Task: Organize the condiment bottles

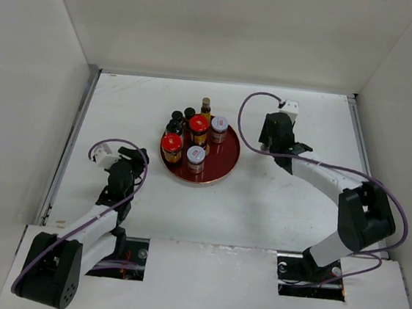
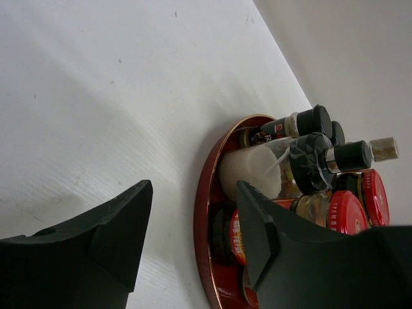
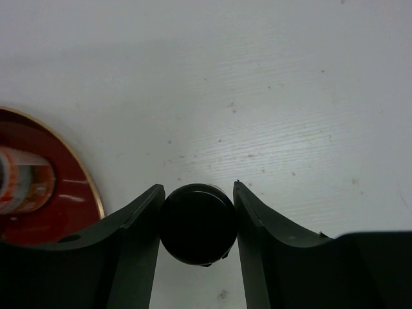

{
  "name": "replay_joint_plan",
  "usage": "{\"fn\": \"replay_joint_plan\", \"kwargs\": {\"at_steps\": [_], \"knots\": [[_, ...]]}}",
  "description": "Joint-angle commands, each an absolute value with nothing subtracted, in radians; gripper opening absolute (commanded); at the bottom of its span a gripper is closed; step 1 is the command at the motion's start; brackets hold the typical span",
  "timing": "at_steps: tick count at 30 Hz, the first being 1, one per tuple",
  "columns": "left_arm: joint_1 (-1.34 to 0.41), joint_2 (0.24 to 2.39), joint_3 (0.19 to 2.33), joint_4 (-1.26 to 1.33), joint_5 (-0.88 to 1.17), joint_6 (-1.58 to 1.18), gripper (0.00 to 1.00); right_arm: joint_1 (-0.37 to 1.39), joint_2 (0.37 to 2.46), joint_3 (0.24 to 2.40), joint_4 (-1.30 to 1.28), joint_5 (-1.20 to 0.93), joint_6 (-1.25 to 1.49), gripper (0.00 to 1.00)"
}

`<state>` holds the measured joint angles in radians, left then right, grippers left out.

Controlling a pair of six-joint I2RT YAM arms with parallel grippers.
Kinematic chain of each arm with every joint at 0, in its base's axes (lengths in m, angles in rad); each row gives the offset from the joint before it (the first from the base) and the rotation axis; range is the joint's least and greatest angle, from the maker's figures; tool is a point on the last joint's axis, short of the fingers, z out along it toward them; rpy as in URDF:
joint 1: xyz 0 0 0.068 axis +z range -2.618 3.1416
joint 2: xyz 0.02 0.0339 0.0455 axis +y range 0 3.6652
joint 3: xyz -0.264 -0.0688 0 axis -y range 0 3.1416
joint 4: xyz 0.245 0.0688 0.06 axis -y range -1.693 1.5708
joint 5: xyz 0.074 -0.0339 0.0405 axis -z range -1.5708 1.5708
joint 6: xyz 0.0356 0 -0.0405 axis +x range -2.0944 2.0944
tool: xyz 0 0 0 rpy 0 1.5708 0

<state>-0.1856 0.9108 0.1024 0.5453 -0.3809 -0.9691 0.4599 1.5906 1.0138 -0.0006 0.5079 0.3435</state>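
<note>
My right end effector [image 3: 197, 188] is pinching a black-capped bottle [image 3: 196, 222], one finger pressed against each side of the round cap. Looking straight down, that cap is all I get of it, so I cannot tell whether the bottle stands on the table [image 3: 270, 96] or hangs just off it. It sits out at 3 o'clock from the round red tray [image 1: 225, 165], clear of the rim. Over on the other side, my left end effector [image 2: 193, 212] hangs at about 8 o'clock from the tray, fingers spread with only bare table between them and the tray's edge just beyond. On the tray itself, a slim gold-capped bottle [image 1: 206, 104] stands at 12 o'clock by the far rim. A red-lidded jar [image 1: 199, 125] is just in front of it, and a silver-lidded jar [image 1: 219, 124] is beside that at 1 o'clock. Three small dark bottles [image 1: 177, 116] cluster at 10 to 11 o'clock. A second red-lidded jar [image 1: 171, 145] holds 9 o'clock, and a second silver-lidded jar [image 1: 196, 154] sits near the middle. All of them stand upright and packed close, filling the tray's far and left parts.
</note>
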Motion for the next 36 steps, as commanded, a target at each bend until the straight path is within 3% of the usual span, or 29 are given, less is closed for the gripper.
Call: {"fn": "replay_joint_plan", "kwargs": {"at_steps": [1,13,24,30,36], "knots": [[-0.189,0.916,0.13,0.598,-0.374,-0.971,0.55,0.534,1.477,1.031,0.066,0.525,0.331,0.37],[-0.177,0.905,0.121,0.594,-0.391,-0.976,0.81,0.749,1.66,1.169,0.138,0.417,0.341,0.38],[-0.177,0.908,0.121,0.588,-0.41,-0.982,0.94,0.792,1.795,1.223,0.146,0.411,0.336,0.41],[-0.171,0.896,0.115,0.588,-0.414,-0.991,0.96,0.8,1.805,1.209,0.141,0.416,0.334,0.55],[-0.163,0.908,0.114,0.588,-0.41,-1.0,0.95,0.806,1.757,1.181,0.158,0.417,0.33,0.76]]}}
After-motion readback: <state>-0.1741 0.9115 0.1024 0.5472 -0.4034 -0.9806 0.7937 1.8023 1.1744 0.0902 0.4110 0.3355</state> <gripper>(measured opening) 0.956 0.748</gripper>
